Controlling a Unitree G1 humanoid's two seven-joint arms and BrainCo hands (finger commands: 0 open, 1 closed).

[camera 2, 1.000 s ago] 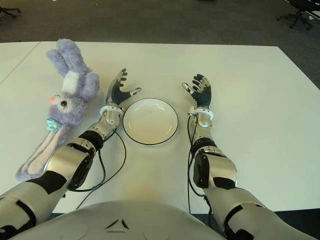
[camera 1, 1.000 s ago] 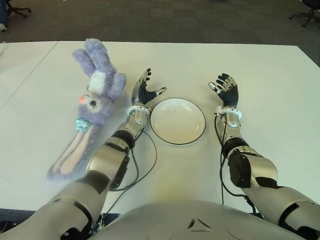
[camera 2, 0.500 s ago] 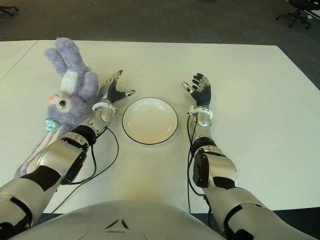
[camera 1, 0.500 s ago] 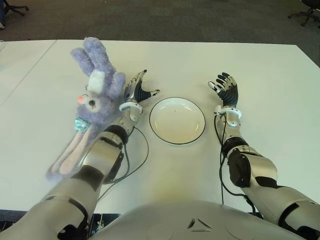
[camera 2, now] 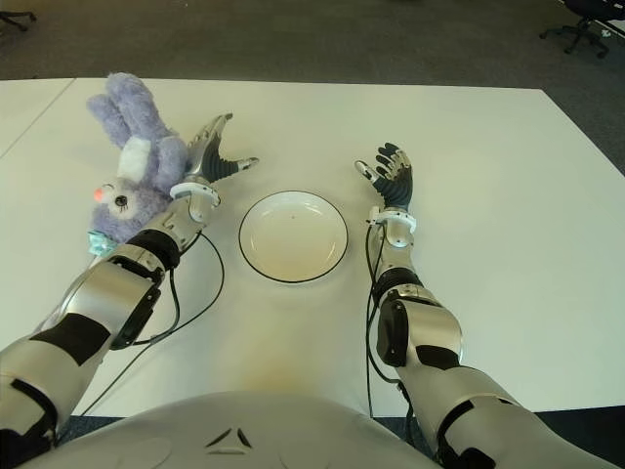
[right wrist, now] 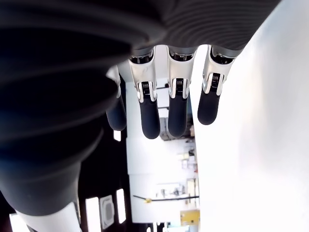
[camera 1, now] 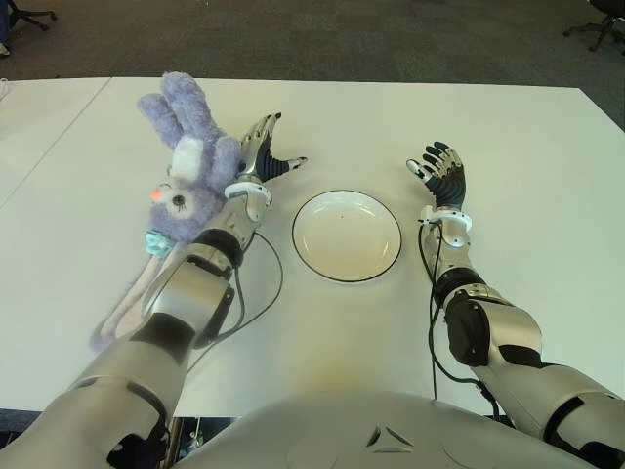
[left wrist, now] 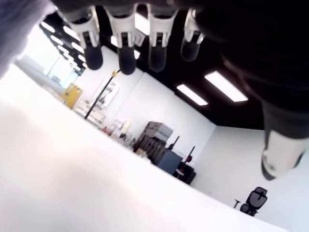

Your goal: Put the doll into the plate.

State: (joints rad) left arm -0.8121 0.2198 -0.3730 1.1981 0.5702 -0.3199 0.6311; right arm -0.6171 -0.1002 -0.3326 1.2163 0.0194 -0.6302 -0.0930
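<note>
Doll (camera 1: 186, 181): one, lying beside left hand (camera 1: 262, 156) fingers, spread wide.
Plate (camera 1: 347, 235): one, sitting between hands.
Right hand (camera 1: 442, 176): fingers spread, holding nothing.
Table (camera 1: 518, 176): white; dark carpet (camera 1: 322, 39) showing beyond.

Silver-shelled arms; black cables; dark-fingered right hand.

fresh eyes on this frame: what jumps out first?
The purple bunny doll, lying on the white table at the robot's left. The open left hand is right beside it, holding nothing. The empty white plate sits in the middle, with the open right hand on its right.
</note>
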